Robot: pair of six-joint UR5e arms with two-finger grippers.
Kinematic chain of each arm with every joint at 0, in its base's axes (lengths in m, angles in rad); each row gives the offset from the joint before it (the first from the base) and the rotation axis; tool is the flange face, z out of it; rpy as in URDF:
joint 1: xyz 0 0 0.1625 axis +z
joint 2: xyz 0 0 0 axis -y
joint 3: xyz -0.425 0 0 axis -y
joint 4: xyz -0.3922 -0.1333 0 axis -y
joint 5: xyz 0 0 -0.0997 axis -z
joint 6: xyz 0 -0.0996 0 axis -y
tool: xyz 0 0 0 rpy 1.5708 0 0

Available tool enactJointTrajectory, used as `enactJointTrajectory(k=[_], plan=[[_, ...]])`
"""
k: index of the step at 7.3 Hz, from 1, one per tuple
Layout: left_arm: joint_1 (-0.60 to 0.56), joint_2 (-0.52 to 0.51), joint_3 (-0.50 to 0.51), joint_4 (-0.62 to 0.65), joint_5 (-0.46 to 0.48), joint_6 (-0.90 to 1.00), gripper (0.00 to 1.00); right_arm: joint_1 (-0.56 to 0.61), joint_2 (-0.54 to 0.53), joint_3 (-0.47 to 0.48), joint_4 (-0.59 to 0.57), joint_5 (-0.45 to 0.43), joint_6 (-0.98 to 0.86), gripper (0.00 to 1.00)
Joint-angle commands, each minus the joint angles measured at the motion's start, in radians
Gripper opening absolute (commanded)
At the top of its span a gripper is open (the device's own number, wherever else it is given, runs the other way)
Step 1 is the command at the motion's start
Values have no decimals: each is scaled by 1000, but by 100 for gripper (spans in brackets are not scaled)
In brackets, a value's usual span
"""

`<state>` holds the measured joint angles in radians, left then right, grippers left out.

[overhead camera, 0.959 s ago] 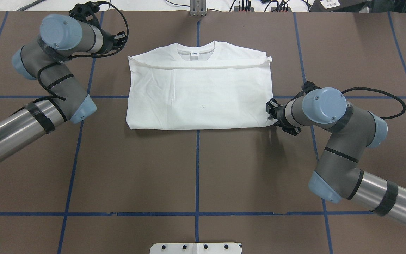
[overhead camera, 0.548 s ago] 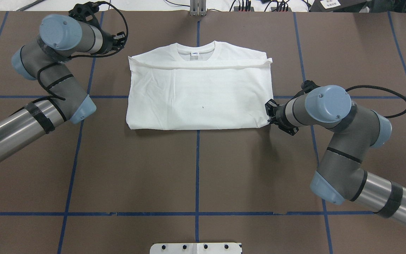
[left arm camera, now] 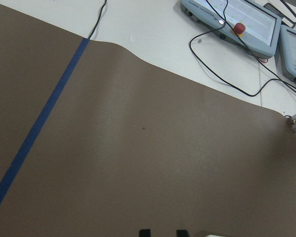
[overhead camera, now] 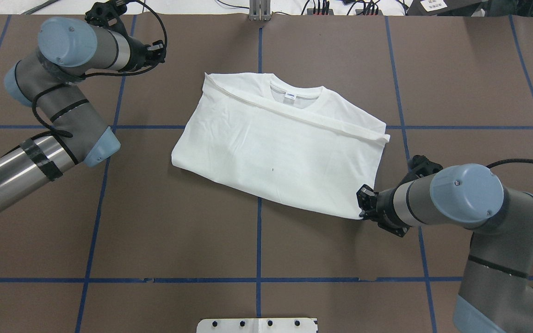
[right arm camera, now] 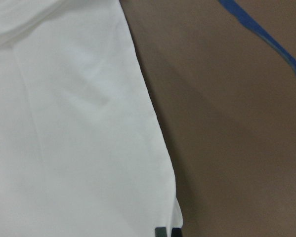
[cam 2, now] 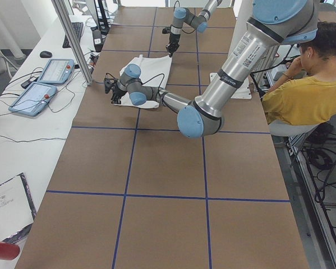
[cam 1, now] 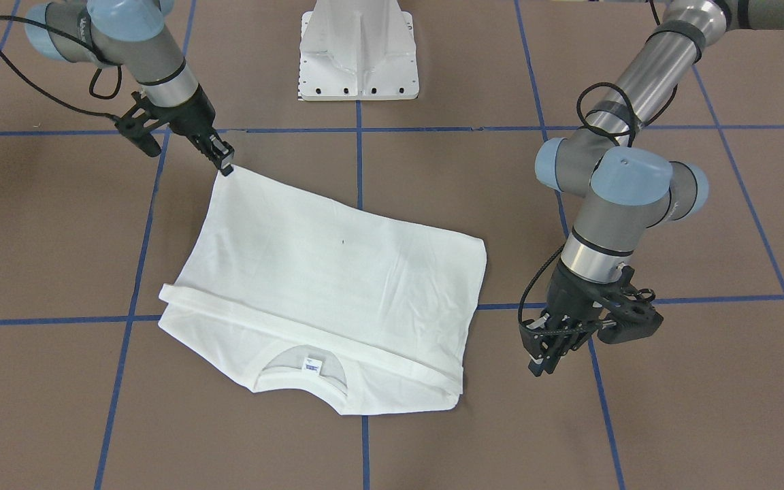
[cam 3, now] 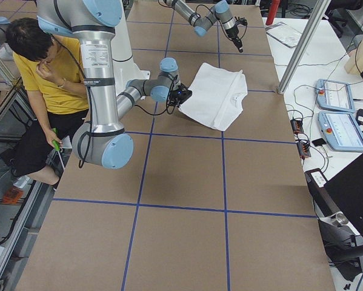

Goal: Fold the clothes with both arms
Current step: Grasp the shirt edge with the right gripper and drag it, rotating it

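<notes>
Pinching T-shirt (cam 1: 324,286) corner, right gripper (cam 1: 226,164) sits half-hidden.

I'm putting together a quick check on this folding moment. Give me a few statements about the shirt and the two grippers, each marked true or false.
1. The right gripper is at a corner of the T-shirt, on the robot's side. True.
2. The left gripper grips the shirt's collar. False: it is off the shirt, over bare table, with a gap between its fingertips.
3. The shirt lies square to the blue tape lines. False: it lies askew to them.
4. The neck label shows, near the shirt's edge away from the robot. True.
5. Both sleeves are spread out to the sides. False: the shirt is folded into a rough rectangle.
</notes>
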<state>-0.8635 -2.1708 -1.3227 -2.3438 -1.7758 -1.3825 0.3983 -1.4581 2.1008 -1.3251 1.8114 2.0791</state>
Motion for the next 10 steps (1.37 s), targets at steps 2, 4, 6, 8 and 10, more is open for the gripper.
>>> enactJointTrajectory(k=[2,4,6,8,10], plan=[[6,97,-203,1,-183,-131,31,-313,-19,156,-238,-9,157,0],[29,115,-251,1,-192,-220,32,-395,-30,154,-238,-23,162,100],[131,170,-365,56,-177,-343,36,-263,-19,186,-237,-17,156,100],[214,210,-392,69,-139,-412,44,-45,34,167,-233,-23,89,100],[358,220,-386,108,-46,-493,54,150,149,38,-230,-11,-36,100]])
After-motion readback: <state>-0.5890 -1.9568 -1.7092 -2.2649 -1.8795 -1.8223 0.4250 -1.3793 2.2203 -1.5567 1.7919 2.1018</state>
